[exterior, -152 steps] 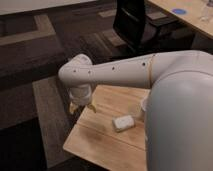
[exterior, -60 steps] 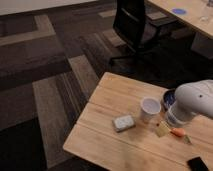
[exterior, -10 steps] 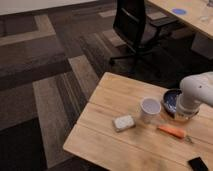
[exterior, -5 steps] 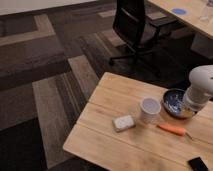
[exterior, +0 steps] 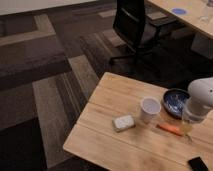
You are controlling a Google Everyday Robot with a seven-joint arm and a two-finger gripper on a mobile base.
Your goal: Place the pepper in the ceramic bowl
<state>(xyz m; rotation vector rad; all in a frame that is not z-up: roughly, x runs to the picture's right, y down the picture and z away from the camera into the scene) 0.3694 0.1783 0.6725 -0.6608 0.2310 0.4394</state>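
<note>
The pepper [exterior: 169,129], slender and orange-red, lies flat on the wooden table [exterior: 115,95] just right of the white cup [exterior: 150,109]. The ceramic bowl [exterior: 175,101], dark with a blue inside, stands behind the pepper and looks empty. My white arm [exterior: 202,95] comes in from the right edge and covers part of the bowl's right side. My gripper [exterior: 187,128] hangs low over the table, just right of the pepper's end and in front of the bowl. It holds nothing that I can see.
A pale rectangular block [exterior: 123,122] lies left of the cup. A black phone [exterior: 198,164] lies at the table's front right. A black office chair [exterior: 134,25] stands behind the table. Another table with a blue disc [exterior: 178,11] is at the top right.
My arm has shifted far to the right beside the bowl. The pepper, cup, bowl and block have not moved.
</note>
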